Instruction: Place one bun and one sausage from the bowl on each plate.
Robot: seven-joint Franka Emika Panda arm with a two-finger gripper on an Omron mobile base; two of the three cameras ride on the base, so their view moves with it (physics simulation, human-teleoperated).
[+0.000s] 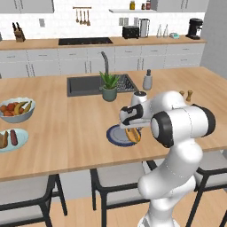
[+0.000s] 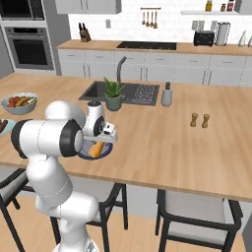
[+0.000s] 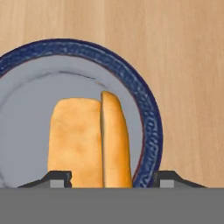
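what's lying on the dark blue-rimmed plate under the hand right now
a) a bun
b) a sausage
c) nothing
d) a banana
a: the hand view shows a golden bun lying on the blue-rimmed plate, with the fingers apart on either side of it and no sausage there.

A home kitchen: island sink (image 1: 95, 84), stovetop (image 1: 85, 41), wall oven (image 2: 30, 47), toaster (image 1: 130, 32).

A potted plant (image 1: 109, 86) stands at the near edge of the sink (image 1: 84, 85), a soap bottle (image 1: 147, 80) to its right. A fruit bowl (image 1: 16, 110) sits far left; two shakers (image 2: 200, 120) right.
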